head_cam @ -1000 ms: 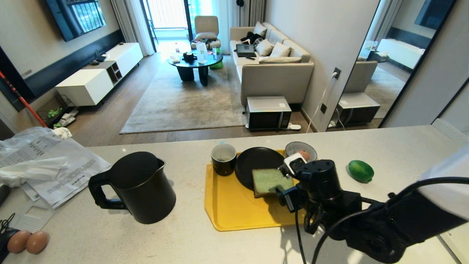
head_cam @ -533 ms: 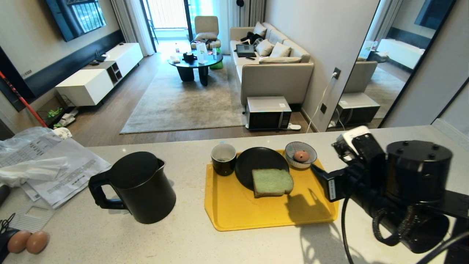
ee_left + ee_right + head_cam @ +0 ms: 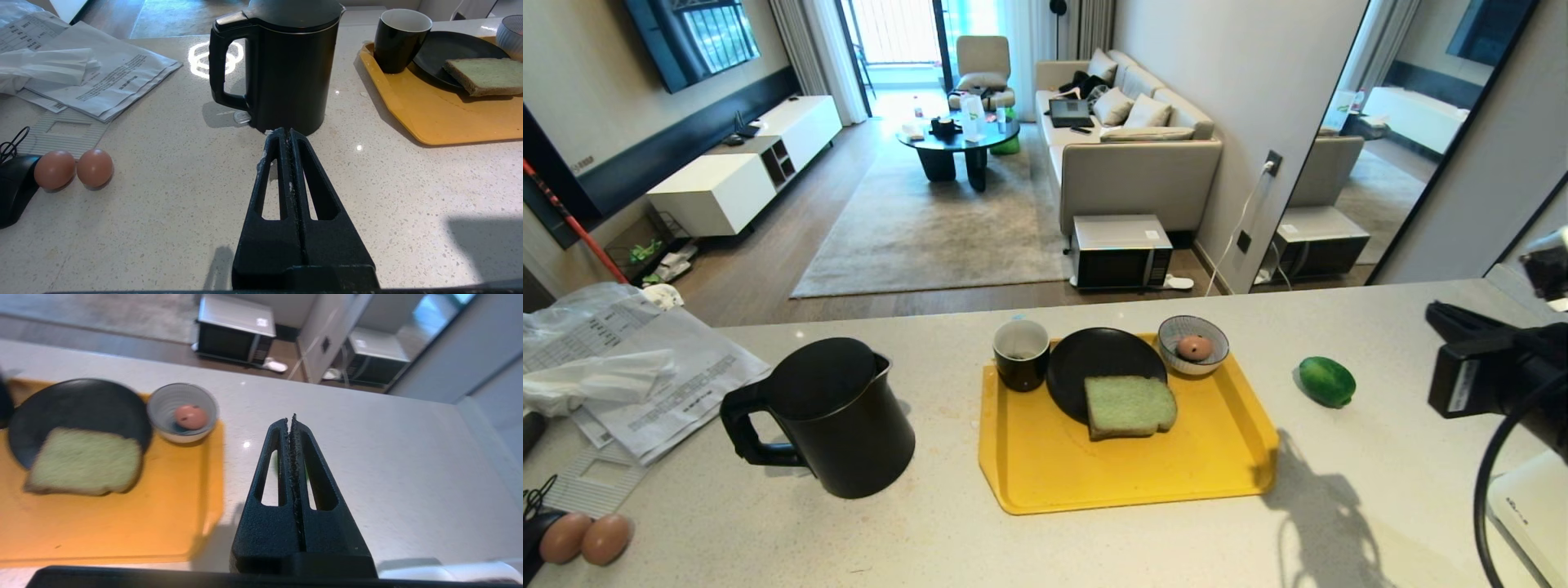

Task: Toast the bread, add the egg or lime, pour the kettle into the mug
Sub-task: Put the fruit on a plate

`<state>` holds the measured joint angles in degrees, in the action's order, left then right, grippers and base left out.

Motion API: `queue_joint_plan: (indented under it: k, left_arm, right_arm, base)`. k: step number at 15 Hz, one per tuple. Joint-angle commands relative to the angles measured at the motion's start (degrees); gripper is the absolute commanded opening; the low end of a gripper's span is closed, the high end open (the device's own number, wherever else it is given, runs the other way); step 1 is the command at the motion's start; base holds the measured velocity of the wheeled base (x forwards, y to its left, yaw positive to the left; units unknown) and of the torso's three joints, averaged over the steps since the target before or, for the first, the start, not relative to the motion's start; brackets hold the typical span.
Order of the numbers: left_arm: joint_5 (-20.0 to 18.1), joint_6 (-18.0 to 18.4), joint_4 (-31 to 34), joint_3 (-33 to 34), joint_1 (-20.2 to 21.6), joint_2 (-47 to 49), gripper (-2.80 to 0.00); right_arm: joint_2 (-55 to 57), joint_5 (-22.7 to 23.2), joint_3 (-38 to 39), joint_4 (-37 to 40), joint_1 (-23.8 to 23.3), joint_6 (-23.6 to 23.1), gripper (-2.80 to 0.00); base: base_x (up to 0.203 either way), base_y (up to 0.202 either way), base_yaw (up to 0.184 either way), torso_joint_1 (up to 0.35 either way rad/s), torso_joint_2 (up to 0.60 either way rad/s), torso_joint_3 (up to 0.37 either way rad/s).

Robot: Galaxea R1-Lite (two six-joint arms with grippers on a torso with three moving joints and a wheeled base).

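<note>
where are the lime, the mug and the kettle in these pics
lime (image 3: 1327, 380), head view, middle of its glossy green skin
mug (image 3: 1021, 354), head view, black outer wall below the white rim
kettle (image 3: 286, 73), left wrist view, front of the black body beside the loop handle

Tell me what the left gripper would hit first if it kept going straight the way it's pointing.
Most likely the kettle. The shut left gripper points at it from high over the counter, with nothing between them in the wrist view. How big the gap is can't be told.
</note>
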<state>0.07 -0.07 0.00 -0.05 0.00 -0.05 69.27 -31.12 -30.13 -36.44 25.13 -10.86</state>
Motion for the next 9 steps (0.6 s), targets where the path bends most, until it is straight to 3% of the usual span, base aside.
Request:
queue_joint_plan:
  k: [1,2,6,9]
  left_arm:
    - [0.01,-0.01,0.00,-0.04,0.00,0.05,-2.80]
    - [0.01,-0.01,0.00,0.05,0.00,0.05,-2.80]
    - [0.01,-0.01,-0.04,0.05,0.00,0.05,-2.80]
    - [0.01,-0.01,0.00,-0.04,0.00,0.05,-2.80]
  right_arm:
    - [-6.52,0.41,1.43,0.02,-3.66,-0.35,-2.80]
    - [-9.22,2.92,2.65,0.11,-5.73,-0.53,-2.80]
    - [-22.51,20.40,9.14,0.27,-15.94,-0.64,-2.80]
    - [-29.93,27.21,15.93,0.85,-22.77,-0.58,-2.80]
  base:
    - [0.000,0.000,0.000,0.000,0.00,0.000]
    - [0.000,0.000,0.000,0.000,0.00,0.000]
    - [0.000,0.000,0.000,0.000,0.00,0.000]
    - [0.000,0.000,0.000,0.000,0.00,0.000]
